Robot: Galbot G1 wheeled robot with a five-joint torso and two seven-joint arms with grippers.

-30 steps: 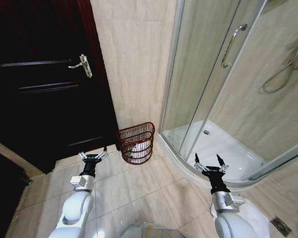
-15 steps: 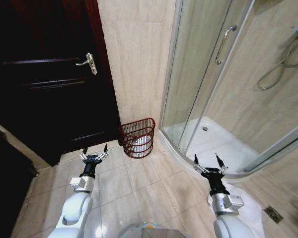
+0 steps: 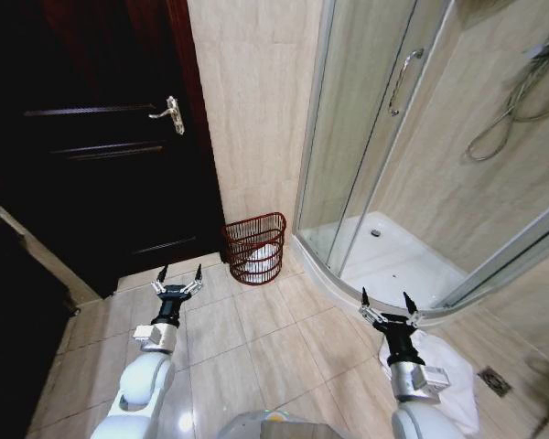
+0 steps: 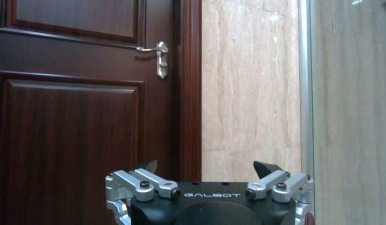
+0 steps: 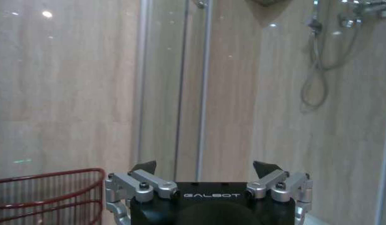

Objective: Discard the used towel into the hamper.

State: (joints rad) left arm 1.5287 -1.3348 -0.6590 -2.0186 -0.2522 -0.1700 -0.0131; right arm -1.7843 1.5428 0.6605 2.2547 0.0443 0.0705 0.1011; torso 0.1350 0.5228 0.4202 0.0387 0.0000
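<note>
- Both sets of jaws stand wide and hold nothing. The left gripper (image 3: pixel 179 280) is held level well above the floor tiles in front of the dark door (image 3: pixel 101 174), and the right gripper (image 3: pixel 386 306) is held level well above the height of the curved step of the shower stall (image 3: pixel 384 137).
- Under the right arm there's white cloth on the floor (image 3: pixel 448 370). That's probably the used towel, though the arm covers part of it, so it's hard to be sure.
- If it is the towel, it should be soft, light and floppy, nothing fragile about it. Pinching a raised fold or bunched edge would beat trying to scrape a flat bit off the tile.
- The hamper (image 3: pixel 254 248) stands on the floor against the beige wall, between the door and the shower glass, well apart from both grippers. Something white already lies inside it.
- Count: one hamper, one white cloth on the floor, two grippers, one door, one shower stall.
</note>
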